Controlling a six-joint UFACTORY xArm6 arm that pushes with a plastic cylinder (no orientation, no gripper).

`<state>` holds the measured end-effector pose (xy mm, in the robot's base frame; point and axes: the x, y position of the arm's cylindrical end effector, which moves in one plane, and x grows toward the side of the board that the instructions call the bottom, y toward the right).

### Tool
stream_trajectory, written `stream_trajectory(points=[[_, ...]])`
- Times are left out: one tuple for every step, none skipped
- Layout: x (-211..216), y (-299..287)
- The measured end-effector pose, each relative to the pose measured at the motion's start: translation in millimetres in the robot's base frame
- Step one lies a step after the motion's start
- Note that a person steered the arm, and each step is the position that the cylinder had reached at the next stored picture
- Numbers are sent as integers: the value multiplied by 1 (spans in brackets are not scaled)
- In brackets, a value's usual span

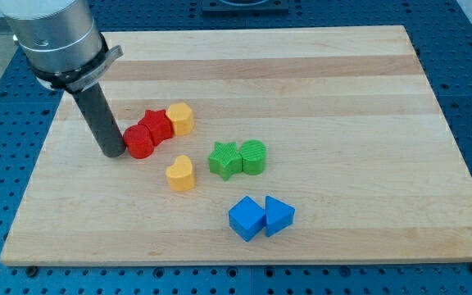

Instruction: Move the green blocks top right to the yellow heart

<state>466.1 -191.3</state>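
Note:
A green star block [224,159] and a green round block [254,156] sit side by side and touching near the board's middle. The yellow heart block [181,173] lies just to their left, a small gap from the star. My tip [114,152] is at the view's left, touching or almost touching the left side of a red round block [139,141]. The tip is well left of the green blocks and up-left of the yellow heart.
A red star block [157,124] and a yellow block [181,118] sit in a row up-right of the red round block. Two blue blocks, a cube [246,219] and a triangular one [279,215], lie below the green blocks. The wooden board [301,65] has edges all round.

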Motion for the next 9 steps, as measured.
stream_trajectory(points=[[0, 1], [0, 21], [19, 21], [68, 21], [81, 67], [87, 136], [67, 136], [67, 135], [52, 140]])
